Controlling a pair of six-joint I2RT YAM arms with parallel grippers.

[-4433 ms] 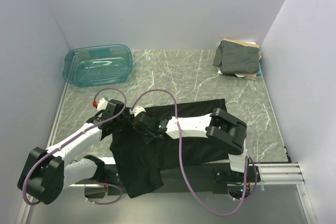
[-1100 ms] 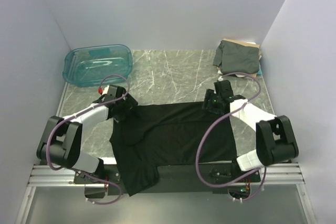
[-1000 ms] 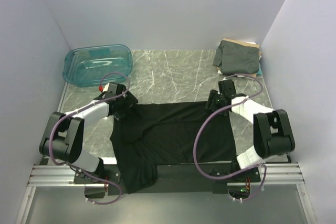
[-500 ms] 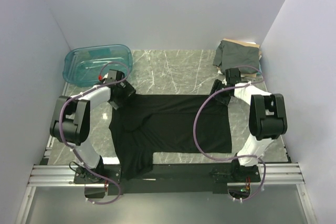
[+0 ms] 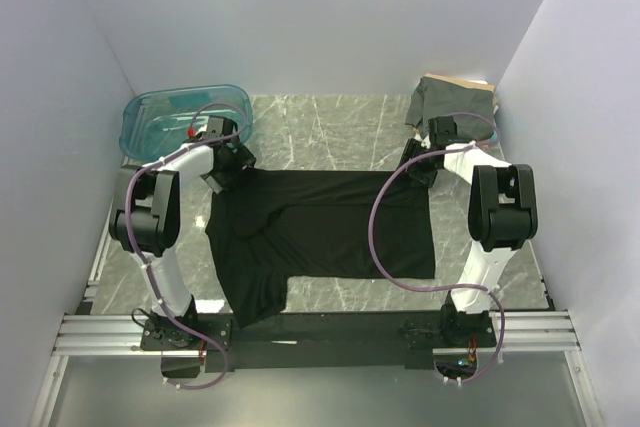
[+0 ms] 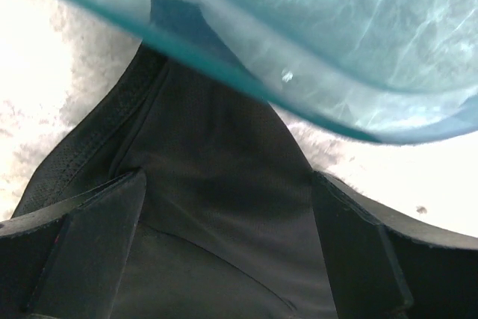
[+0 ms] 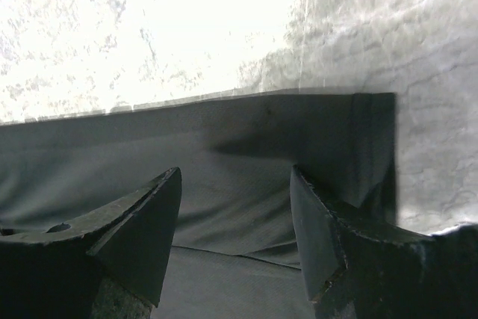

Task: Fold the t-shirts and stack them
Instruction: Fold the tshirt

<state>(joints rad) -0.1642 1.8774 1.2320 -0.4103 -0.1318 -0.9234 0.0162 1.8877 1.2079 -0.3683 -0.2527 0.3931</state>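
A black t-shirt (image 5: pixel 330 232) lies spread on the marble table (image 5: pixel 330 137), with one part reaching down to the near edge at the lower left. My left gripper (image 5: pixel 222 161) stands at its far left corner, right beside the teal bin. In the left wrist view the gripper (image 6: pixel 226 177) is open wide, with black cloth (image 6: pixel 209 125) lying between the fingers. My right gripper (image 5: pixel 418 161) is at the far right corner. The right wrist view shows this gripper (image 7: pixel 236 171) open over the shirt's hem (image 7: pixel 112 151). A folded dark grey-green t-shirt (image 5: pixel 455 107) tops a stack at the back right.
The translucent teal bin (image 5: pixel 140 132) stands at the back left, and its wall (image 6: pixel 336 35) fills the top of the left wrist view, close to the fingers. Plain walls close in the table on three sides. A metal rail (image 5: pixel 320 327) runs along the near edge.
Both arms have swung from the near middle out towards the far side. The black shirt has slid away from the near edge with them and now lies flatter and more spread out.
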